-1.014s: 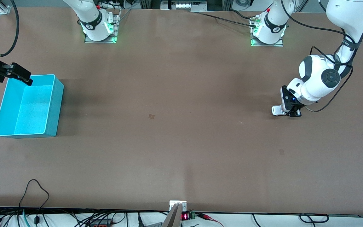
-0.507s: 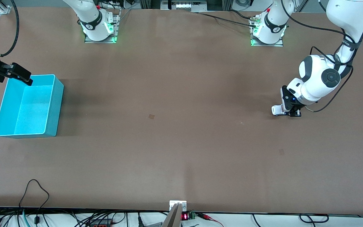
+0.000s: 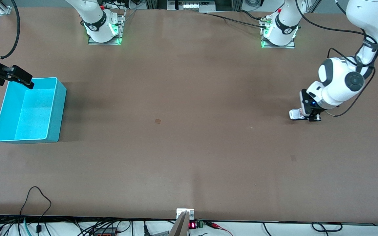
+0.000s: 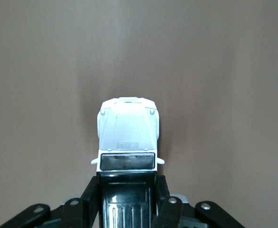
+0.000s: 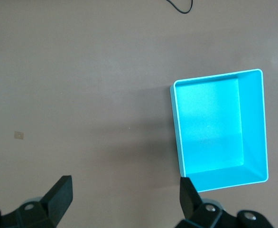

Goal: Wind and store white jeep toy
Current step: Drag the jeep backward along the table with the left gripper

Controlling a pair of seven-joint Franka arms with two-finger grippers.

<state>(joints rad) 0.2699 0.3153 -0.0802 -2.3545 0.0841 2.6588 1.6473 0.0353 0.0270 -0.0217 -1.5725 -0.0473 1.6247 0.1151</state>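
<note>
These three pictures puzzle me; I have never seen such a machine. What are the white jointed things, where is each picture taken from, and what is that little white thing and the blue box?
The white jointed things are two robot arms bolted to a brown table. The wide picture looks down from a high camera facing them. The other two come from cameras on the arms' wrists. The left gripper, down at table level toward the left arm's end of the table, is shut on the white jeep toy; its black fingers clamp the roof's sides. The right gripper waits, open, above the edge of the empty cyan bin, which stands at the right arm's end of the table.
</note>
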